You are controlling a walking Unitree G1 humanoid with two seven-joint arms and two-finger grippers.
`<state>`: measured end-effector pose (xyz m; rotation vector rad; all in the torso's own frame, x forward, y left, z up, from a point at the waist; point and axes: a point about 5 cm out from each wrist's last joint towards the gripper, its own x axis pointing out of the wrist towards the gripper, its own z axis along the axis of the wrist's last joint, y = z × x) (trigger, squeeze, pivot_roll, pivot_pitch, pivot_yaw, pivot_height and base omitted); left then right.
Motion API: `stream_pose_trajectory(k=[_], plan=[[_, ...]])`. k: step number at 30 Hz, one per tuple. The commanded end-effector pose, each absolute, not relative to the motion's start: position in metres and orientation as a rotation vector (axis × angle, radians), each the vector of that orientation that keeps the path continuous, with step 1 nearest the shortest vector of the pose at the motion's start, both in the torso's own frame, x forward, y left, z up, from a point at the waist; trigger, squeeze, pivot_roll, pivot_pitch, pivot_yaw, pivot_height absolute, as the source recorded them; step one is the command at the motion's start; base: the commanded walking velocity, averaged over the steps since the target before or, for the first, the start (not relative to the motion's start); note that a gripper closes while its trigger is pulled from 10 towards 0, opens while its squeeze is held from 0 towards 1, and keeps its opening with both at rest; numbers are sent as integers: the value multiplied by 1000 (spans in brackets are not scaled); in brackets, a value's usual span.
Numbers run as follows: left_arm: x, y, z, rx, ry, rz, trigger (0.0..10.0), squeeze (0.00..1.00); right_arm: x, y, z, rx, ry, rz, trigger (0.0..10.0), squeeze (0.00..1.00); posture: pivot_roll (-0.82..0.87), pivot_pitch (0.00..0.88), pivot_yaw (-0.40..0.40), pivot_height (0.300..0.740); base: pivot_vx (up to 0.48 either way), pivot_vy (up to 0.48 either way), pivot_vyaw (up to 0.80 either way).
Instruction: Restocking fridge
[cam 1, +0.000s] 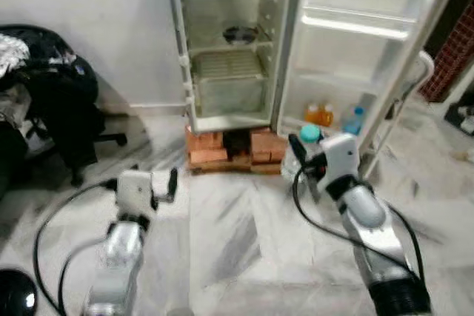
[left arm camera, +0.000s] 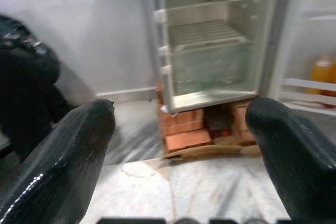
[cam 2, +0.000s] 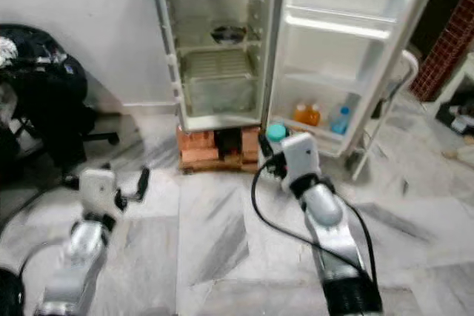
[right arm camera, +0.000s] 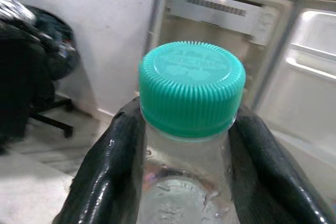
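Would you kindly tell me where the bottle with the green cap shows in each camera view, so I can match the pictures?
Left eye view: green-capped bottle right of centre, held in the right gripper, before the open fridge door.
Right eye view: the bottle near centre, below the door shelf.
Left wrist view: not in it.
Right wrist view: the bottle at centre, between the black fingers.
Shared landmark: the brick stack under the fridge.

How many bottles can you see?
4. One clear bottle with a green cap is held in the right gripper. Two orange bottles and one blue bottle stand on the fridge door's bottom shelf. More may be hidden.
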<state>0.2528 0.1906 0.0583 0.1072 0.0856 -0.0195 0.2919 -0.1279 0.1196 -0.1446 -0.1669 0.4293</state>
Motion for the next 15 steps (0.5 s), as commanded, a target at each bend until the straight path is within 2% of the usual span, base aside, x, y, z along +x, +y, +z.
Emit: stream_pose_trajectory(k=[1,15], plan=[[258,181,63,96,63,-54,10000,0,292,-138,127,-160,-202,405,10000,0,20,0,-35,740,472,0,0],[258,178,63,101,58,-66,10000,0,291,-140,128,-165,-213,409,10000,0,21,0,-34,740,472,0,0]])
